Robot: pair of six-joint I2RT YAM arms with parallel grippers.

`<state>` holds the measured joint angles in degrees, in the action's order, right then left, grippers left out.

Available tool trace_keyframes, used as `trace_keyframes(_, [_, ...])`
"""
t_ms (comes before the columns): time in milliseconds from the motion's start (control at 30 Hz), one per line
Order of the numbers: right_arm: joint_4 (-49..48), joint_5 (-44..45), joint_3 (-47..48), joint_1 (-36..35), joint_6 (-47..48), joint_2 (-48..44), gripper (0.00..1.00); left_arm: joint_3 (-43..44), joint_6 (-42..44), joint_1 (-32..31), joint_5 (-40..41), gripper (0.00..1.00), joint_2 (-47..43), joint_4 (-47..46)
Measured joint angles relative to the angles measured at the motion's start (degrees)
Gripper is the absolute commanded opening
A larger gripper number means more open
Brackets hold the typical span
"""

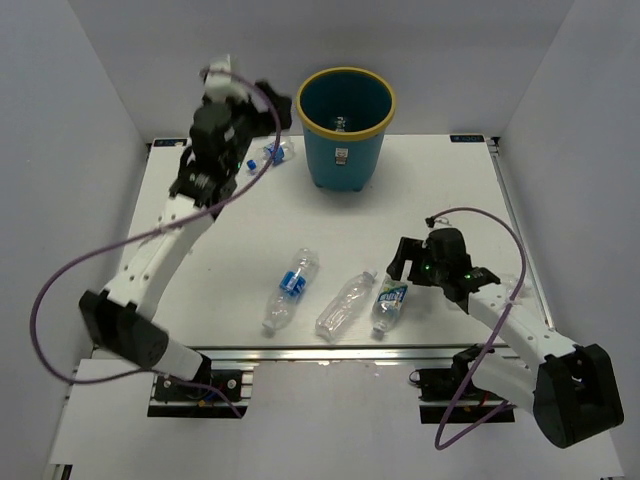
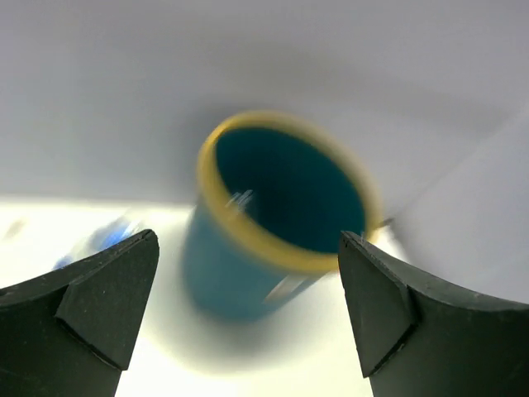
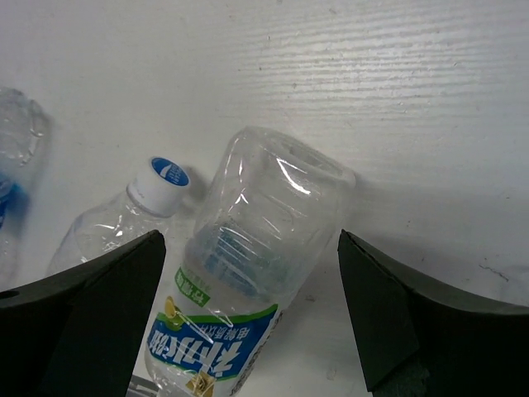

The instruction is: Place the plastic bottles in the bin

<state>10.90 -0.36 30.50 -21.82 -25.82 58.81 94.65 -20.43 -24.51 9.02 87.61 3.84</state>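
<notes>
Jaws apart, empty, on both arms. Left gripper (image 2: pixel 248 240) hangs left of the round teal yellow-rimmed plastic bin (image 1: pixel 345 160) at far centre; right gripper (image 3: pixel 250 240) hovers over the clear green-labelled plastic bottle (image 3: pixel 248 207) lying near right. We judge it lined up to grasp.

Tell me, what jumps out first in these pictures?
The big teal bin with its yellow rim stands out at the far middle of the table. Three plastic bottles lie in a row near the front edge, and the right end effector hovers open over the rightmost bottle.
</notes>
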Motion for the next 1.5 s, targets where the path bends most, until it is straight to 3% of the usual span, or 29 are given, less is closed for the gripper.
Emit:
trace_keyframes(133, [-0.74, 0.94, -0.28, -1.6, -1.16, 5.53, 0.89, -27.19, -3.02, 0.0, 8.07, 0.98, -12.24, -2.97])
trace_keyframes(200, [-1.42, 1.79, -0.28, -2.14, -2.12, 8.35, 0.89, -36.48, -5.66, 0.09, 10.47, 0.98, -13.55, -2.01])
trace_keyframes(300, [-1.92, 3.17, -0.28, -2.32, -3.52, 11.63, 0.8, -44.57, -8.52, 0.17, 11.26, 0.98, -12.24, 1.27])
trace_keyframes(433, [-3.23, 4.0, -0.24, -2.32, -5.11, 12.59, 0.54, -46.14, -10.36, 0.17, 10.43, 0.98, -10.16, 4.44])
trace_keyframes(533, [-2.93, 5.77, 0.17, -2.34, -5.49, 11.34, 0.42, -46.03, -10.91, 0.17, 10.47, 0.98, -9.94, 5.16])
trace_keyframes(667, [0.87, 9.51, 3.89, -2.32, -3.74, 8.33, 0.37, -46.05, -10.93, 0.17, 9.73, 0.98, -10.86, 4.72])
trace_keyframes(800, [1.14, 11.76, 14.25, -2.32, 0.04, 5.79, 0.37, -46.34, -10.8, 0.17, 8.5, 0.98, -13.27, 3.87])
trace_keyframes(967, [-10.78, 9.4, 31.67, -2.29, 7.67, 8.59, 0.32, -46.9, -10.38, 0.17, 5.66, 0.98, -14.29, 1.9])
trace_keyframes(1133, [-30.91, 5.05, 44.83, -2.32, 15.93, 19.3, 0.36, -47.04, -8.63, 0.17, 0.07, 0.98, -11.91, 0.57])
trace_keyframes(1367, [-48.22, 5.97, 67.78, -2.47, 22.34, 45.51, 0.38, -47.98, -6.86, 0.17, -6.14, 0.98, -9.92, -0.68])
trace_keyframes(1433, [-51.43, 7.02, 74.79, -2.47, 23.74, 53.4, 0.68, -48.24, -6.75, 0.17, -7.74, 0.98, -9.79, -0.85])
trace_keyframes(1467, [-51.52, 7.3, 79.58, -2.47, 24.26, 57.57, 0.88, -48.28, -6.71, 0.17, -8.46, 0.98, -9.7, -0.87])
trace_keyframes(1500, [-51.08, 7.63, 86.51, -2.47, 24.59, 62.84, 0.89, -48.33, -6.58, 0.15, -9.16, 0.98, -9.68, -0.87])
